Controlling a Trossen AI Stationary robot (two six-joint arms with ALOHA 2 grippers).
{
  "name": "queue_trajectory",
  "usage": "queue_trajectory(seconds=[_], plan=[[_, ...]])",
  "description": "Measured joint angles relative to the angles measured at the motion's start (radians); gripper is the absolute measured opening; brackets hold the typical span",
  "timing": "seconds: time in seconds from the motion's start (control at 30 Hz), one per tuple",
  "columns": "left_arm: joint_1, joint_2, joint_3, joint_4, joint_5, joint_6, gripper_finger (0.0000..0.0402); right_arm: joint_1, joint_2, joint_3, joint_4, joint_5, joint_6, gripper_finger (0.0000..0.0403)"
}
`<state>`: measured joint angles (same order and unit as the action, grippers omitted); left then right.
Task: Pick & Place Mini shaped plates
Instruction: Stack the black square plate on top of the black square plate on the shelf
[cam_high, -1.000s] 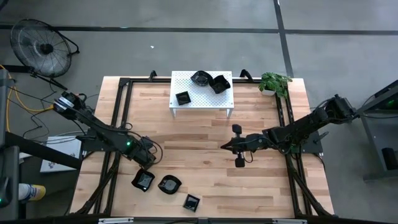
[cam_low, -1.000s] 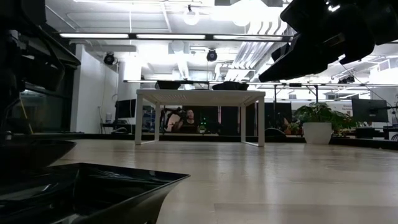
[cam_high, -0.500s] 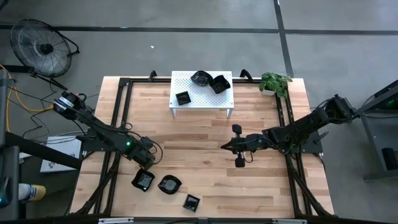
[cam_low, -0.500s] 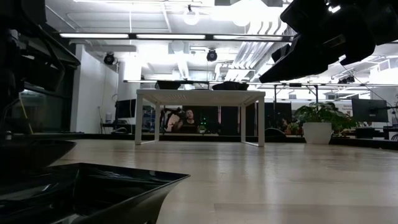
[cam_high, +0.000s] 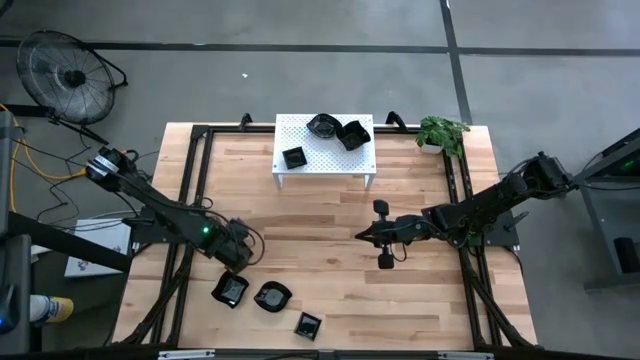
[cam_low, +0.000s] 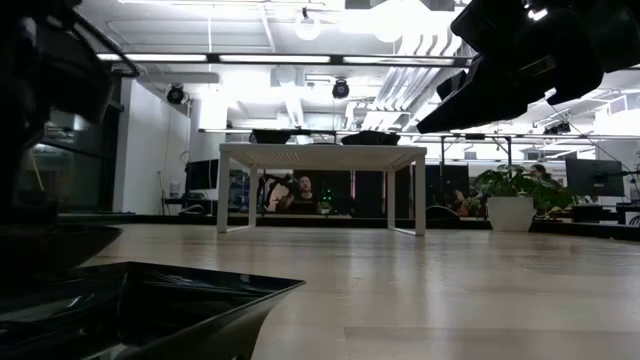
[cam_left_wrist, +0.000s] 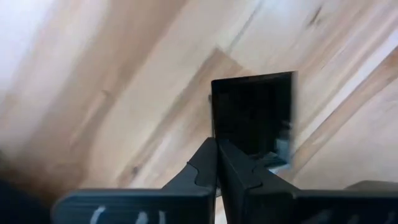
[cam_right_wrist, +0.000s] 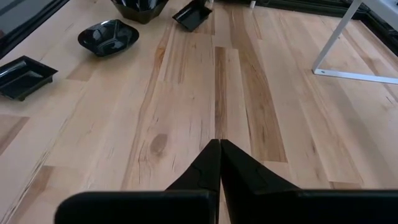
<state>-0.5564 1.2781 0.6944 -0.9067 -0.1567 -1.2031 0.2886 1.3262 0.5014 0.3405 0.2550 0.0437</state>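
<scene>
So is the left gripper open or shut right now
Shut. In its wrist view the left gripper has its fingers pressed together on the edge of a square black plate.

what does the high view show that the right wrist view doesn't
Only the high view: three plates on top of the white stand, the plant, the fan and the left arm. Only the right wrist view: the right tool up close, shut and empty. Both: the round plate and square plate on the wooden table, plus the stand, though the wrist view catches only a leg.

Overhead, table-level, two wrist cameras
</scene>
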Motion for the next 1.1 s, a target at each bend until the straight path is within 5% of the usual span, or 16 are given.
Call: queue_trajectory(seconds=[0.23,0.53,0.73,1.1], plan=[[0.000,0.000,0.157,-0.200,-0.139,0.015,0.0000,0.000,0.000,0.000,0.000,0.000,0.000,0.0006],[0.114,0.000,0.319,-0.246,-0.354,0.206,0.0000,0.000,0.000,0.000,0.000,0.000,0.004,0.0005],[0.262,0.000,0.379,-0.221,-0.338,0.415,0.0000,0.000,0.000,0.000,-0.001,-0.005,0.007,0.0003],[0.543,0.000,0.443,-0.091,-0.152,0.773,0.0000,0.000,0.000,0.000,-0.001,-0.011,0.001,0.0007]])
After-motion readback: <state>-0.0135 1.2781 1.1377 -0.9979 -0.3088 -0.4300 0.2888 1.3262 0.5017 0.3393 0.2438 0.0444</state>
